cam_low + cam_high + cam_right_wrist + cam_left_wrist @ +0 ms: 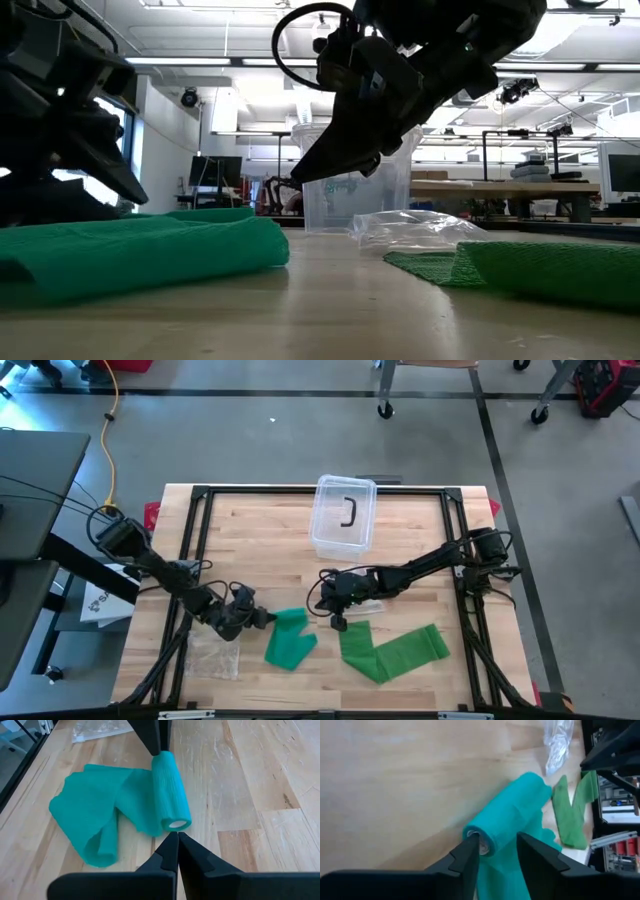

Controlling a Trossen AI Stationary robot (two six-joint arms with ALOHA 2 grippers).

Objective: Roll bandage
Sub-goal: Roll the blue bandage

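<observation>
Green bandage [291,638] lies partly rolled near the table's [260,540] front edge, ahead of the clear box [343,516]. Left gripper [497,851] straddles one roll end, fingers parted; right gripper [174,844] sits pinched together, empty, at the other end.

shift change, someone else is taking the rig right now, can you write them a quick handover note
Left gripper: fingers open, one each side of the roll's near end.
Right gripper: fingers shut, empty, tips just off the roll's other end.
Green bandage: partly rolled, roll lying on the wooden table, loose tail bunched beside it.
A second green bandage lies unrolled near the table's front, right of the first.
Clear bin at the back, plastic bag front left.
Left to do: finish rolling the tail.
</observation>
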